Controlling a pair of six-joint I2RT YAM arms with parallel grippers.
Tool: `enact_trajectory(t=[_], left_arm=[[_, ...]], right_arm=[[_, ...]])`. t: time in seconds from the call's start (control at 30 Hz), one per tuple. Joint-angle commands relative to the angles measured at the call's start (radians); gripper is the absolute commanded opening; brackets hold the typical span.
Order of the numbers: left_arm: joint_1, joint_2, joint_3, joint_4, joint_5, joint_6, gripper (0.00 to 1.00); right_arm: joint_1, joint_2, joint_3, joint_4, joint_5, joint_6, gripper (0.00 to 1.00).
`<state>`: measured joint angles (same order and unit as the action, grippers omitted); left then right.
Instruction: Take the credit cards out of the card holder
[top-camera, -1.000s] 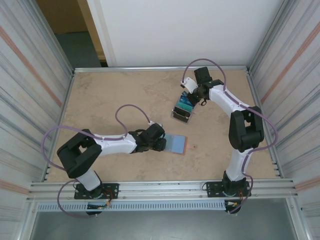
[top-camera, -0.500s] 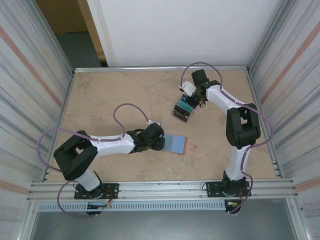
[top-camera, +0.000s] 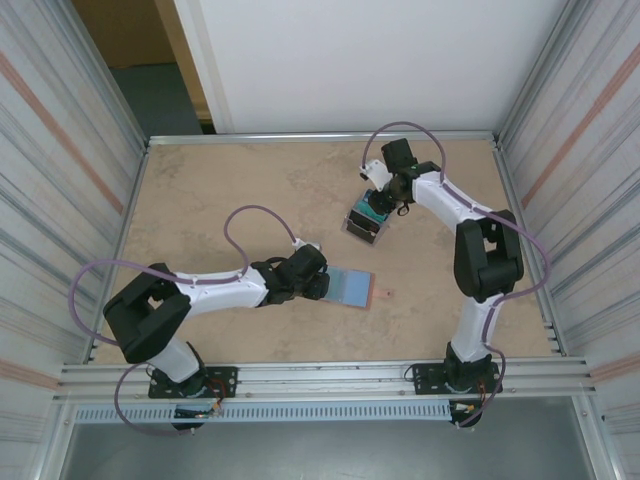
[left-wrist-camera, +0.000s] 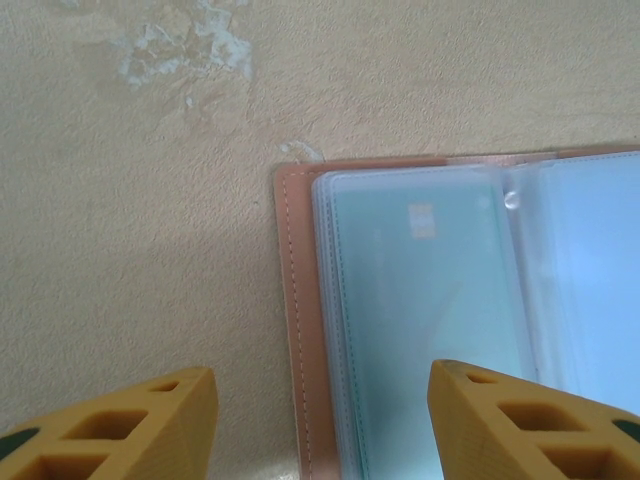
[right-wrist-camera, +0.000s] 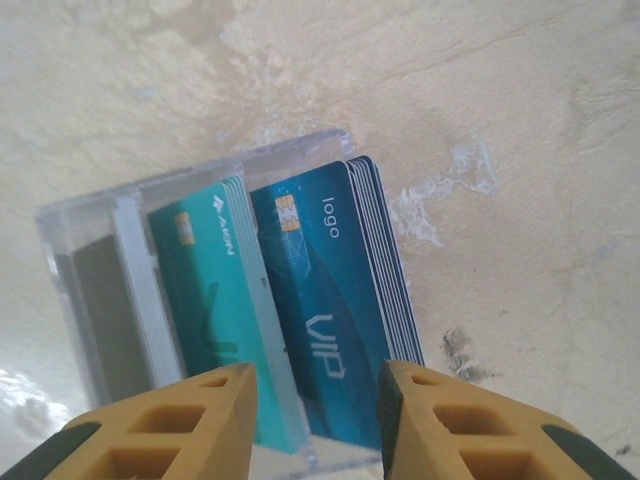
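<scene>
Card holder (top-camera: 352, 287) is lying open and flat near the middle of the table (top-camera: 220, 200), with a light-blue credit card (left-wrist-camera: 420, 300) sitting in its clear sleeve. Left gripper (left-wrist-camera: 320, 405) is hovering at the holder's pink edge, jaws apart, gripping nothing. Right gripper (right-wrist-camera: 315, 395) is hanging over the clear box (right-wrist-camera: 85, 235) of teal and dark-blue cards (right-wrist-camera: 320, 300), jaws parted and empty.

Salmon-pink card holder (left-wrist-camera: 295, 300), yellow fingers (left-wrist-camera: 170, 410)

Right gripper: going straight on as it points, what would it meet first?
Likely the dark-blue VIP cards standing in the clear box, in line with the gap between its jaws; depth is unclear.
</scene>
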<state>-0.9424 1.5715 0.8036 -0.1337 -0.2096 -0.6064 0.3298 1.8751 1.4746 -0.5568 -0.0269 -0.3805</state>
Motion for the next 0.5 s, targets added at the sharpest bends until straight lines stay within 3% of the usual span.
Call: enact_trajectory(t=[0.0,0.3,0.47], left_arm=[[0.011,-0.032,-0.017,0.017,-0.008,-0.005,0.59],[0.025,-0.003,-0.014,0.054,0.027,-0.006,0.56],[0.024,0.019,-0.017,0.074,0.06,-0.007,0.54]], right_arm=[[0.021,-0.13,-0.046,0.041,0.001,0.16,0.36],[0.041,-0.349,-0.253,0.088,-0.076,0.606,0.31],[0.07,-0.434,-0.385,0.098,-0.125,0.76,0.33]])
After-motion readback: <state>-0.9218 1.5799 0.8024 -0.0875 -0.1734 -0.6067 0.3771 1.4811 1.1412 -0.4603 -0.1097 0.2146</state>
